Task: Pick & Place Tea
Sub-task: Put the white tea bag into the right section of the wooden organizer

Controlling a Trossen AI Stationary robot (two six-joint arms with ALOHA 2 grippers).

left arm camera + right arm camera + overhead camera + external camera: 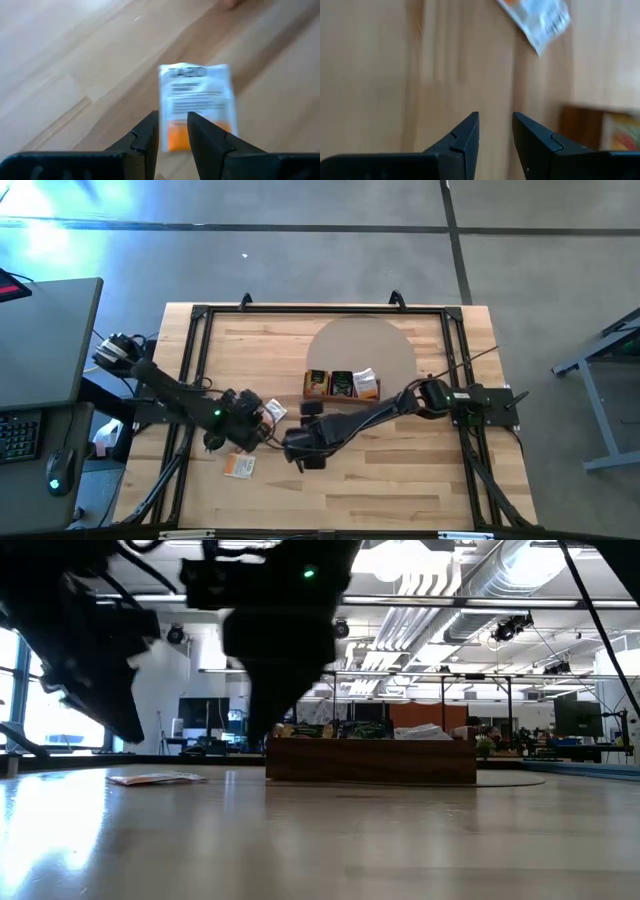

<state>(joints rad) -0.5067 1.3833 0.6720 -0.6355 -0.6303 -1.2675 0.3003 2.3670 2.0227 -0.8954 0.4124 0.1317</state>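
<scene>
Currently left pincer (172,131) is part open above white-orange tea packet (197,97): may slip or collide with right pincer (495,131), narrow, empty, close beside.

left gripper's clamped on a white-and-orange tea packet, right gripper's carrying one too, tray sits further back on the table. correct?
Not quite. The right gripper carries nothing: in the right wrist view its jaws stand slightly apart over bare table. The left gripper holds nothing either: a white-and-orange tea packet lies on the table beyond its jaws in the left wrist view. The rest holds: the tray sits farther back in the high view.
</scene>
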